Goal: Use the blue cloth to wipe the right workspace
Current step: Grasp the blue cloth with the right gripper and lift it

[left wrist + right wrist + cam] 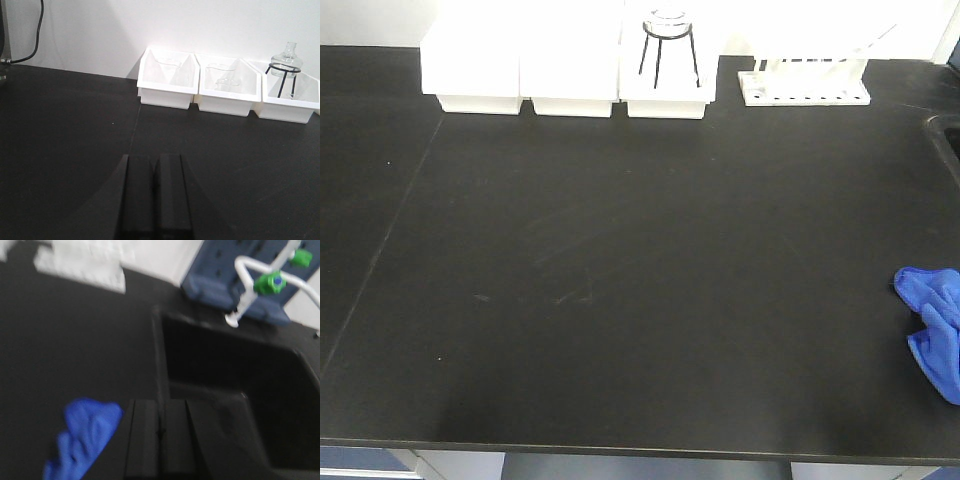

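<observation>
Right wrist-mounted view: the right gripper has its fingers pressed together; the blue cloth lies crumpled just left of them on the black countertop, with a sink ahead-right; the left gripper is likewise pressed together

Bright blue cloth; matte black countertop, faintly streaked grey; white bins; white rack; black wire stand holding clear flask; black sink; white tap with green knobs; navy panel.
</observation>
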